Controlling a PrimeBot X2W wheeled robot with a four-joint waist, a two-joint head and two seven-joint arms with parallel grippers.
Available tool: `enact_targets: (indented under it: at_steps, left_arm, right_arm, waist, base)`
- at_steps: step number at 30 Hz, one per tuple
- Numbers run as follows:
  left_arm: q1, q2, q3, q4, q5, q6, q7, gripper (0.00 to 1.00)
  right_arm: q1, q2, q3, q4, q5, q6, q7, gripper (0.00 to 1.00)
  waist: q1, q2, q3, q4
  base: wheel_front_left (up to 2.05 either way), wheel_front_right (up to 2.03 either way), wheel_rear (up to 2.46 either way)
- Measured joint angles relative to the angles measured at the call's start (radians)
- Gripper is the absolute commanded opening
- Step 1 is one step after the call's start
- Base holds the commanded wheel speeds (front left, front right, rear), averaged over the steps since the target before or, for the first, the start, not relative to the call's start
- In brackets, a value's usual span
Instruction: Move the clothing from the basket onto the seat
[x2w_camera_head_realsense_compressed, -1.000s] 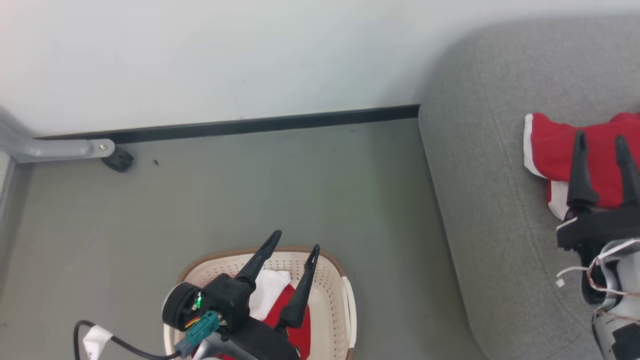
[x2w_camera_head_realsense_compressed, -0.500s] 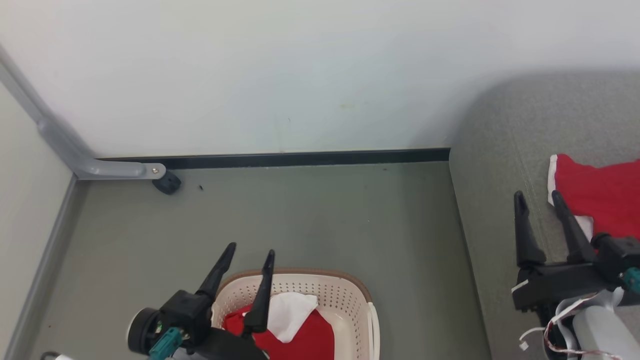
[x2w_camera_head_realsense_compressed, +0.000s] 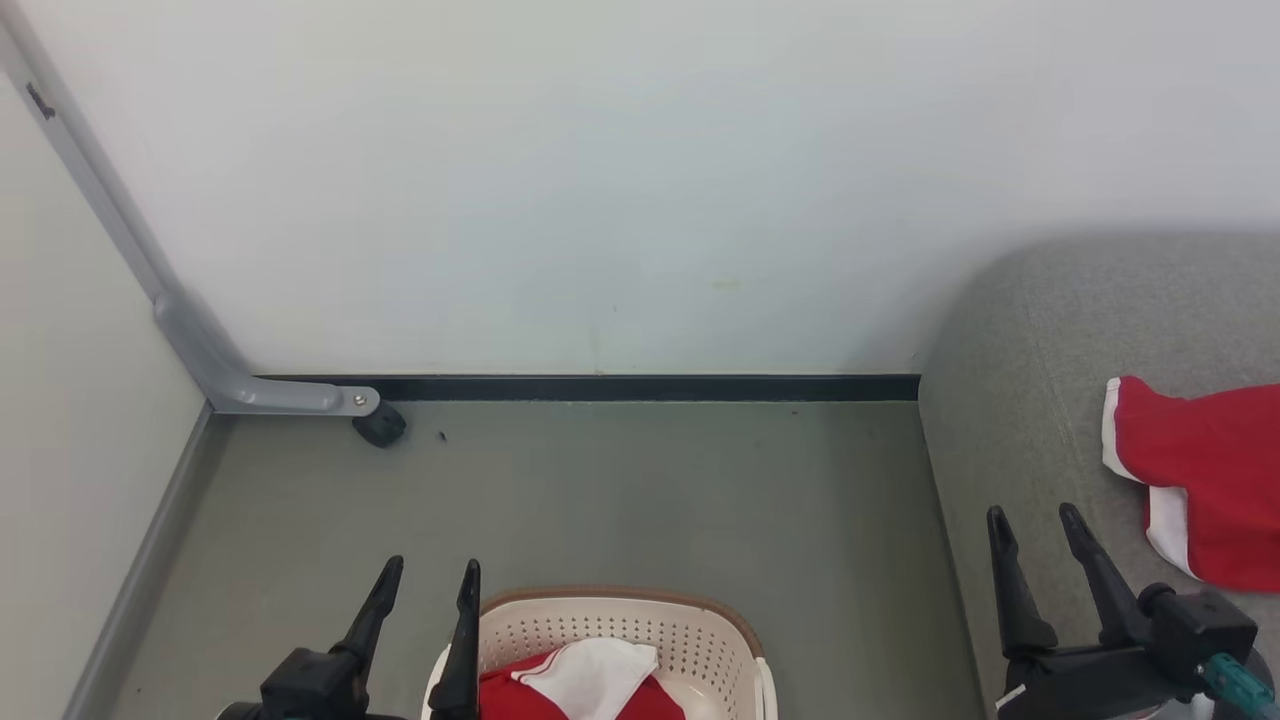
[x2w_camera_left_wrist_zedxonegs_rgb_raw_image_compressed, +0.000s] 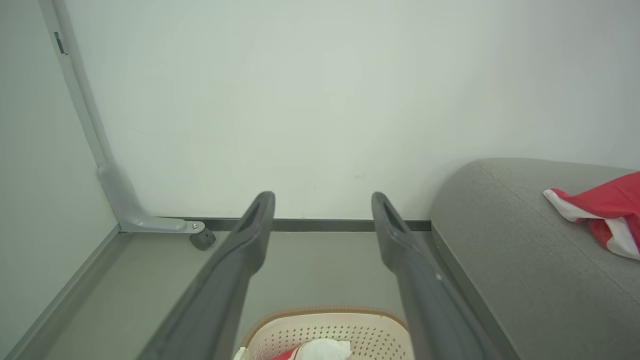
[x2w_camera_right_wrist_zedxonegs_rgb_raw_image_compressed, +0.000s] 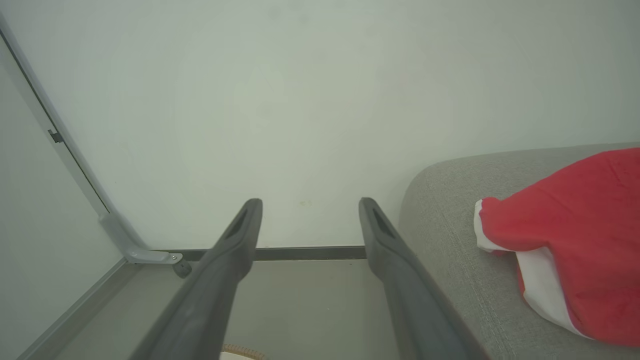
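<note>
Grey floor (x2w_camera_head_realsense_compressed: 650, 480) bears basket (x2w_camera_head_realsense_compressed: 620, 630) with red clothing (x2w_camera_head_realsense_compressed: 520, 695); another garment (x2w_camera_head_realsense_compressed: 1210, 470) on seat (x2w_camera_head_realsense_compressed: 1020, 400)

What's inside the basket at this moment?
Inside the basket lies red clothing with a white panel folded on top. Anything beneath that fabric is covered, and the basket's near half is cut off by the head view's edge.

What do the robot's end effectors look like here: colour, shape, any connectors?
The left end effector and right end effector are both black. Each has two long fingers that taper to narrow tips, with a slot-like recess near each tip, and rises from a blocky black base. A teal connector sits beside the right base.
</note>
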Motion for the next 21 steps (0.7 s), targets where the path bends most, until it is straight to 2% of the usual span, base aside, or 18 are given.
enact_targets:
  at_steps: [5, 21]
  left_arm:
    - [0.030, 0.000, 0.023, 0.000, 0.000, 0.000, -0.002, 1.00]
    - [0.058, -0.030, 0.070, 0.004, 0.023, 0.000, -0.009, 1.00]
  right_arm:
    - [0.032, 0.001, 0.005, -0.026, 0.000, -0.001, 0.000, 1.00]
    - [0.147, -0.033, -0.018, -0.114, -0.012, -0.044, 0.009, 1.00]
  waist:
    - [0.0000, 0.0001, -0.019, 0.002]
    - [0.0001, 0.0002, -0.033, -0.002]
  base:
    - [0.00, 0.00, 0.00]
    - [0.00, 0.00, 0.00]
